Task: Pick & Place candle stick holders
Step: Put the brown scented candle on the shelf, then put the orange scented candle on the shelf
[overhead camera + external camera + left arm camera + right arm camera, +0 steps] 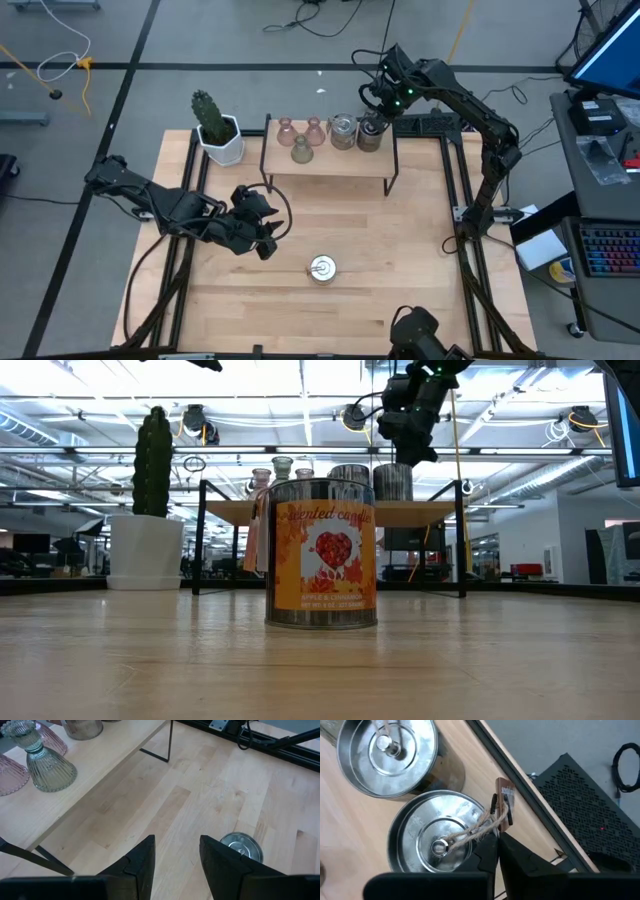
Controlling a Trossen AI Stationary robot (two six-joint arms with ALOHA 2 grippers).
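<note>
The right end effector [374, 118] hangs over the far right end of the small shelf [330, 165] at the back of the wooden surface [400, 240], directly above a silvery-grey candle holder [432, 837]. In the right wrist view its two dark fingers [487, 857] are pressed together at the rim of that tin's lid, just beside the twine and small tag [504, 807] tied to the lid knob; whether they pinch the twine cannot be told. A second silvery-grey holder [387, 755] stands next to it on the shelf.

Further along the same shelf are two pinkish glass holders [287, 130] and an olive-green ribbed glass one [46, 762] (the green one stands just in front of the pink pair).

The orange-labelled tin candle [321, 555] stands alone on the open surface, well in front of the shelf.

The left end effector [262, 238] waits high over the surface, near that tin, its fingers [142, 862] spread apart and holding nothing.

A white pot with a cactus [218, 130] stands beside the shelf's left end.
</note>
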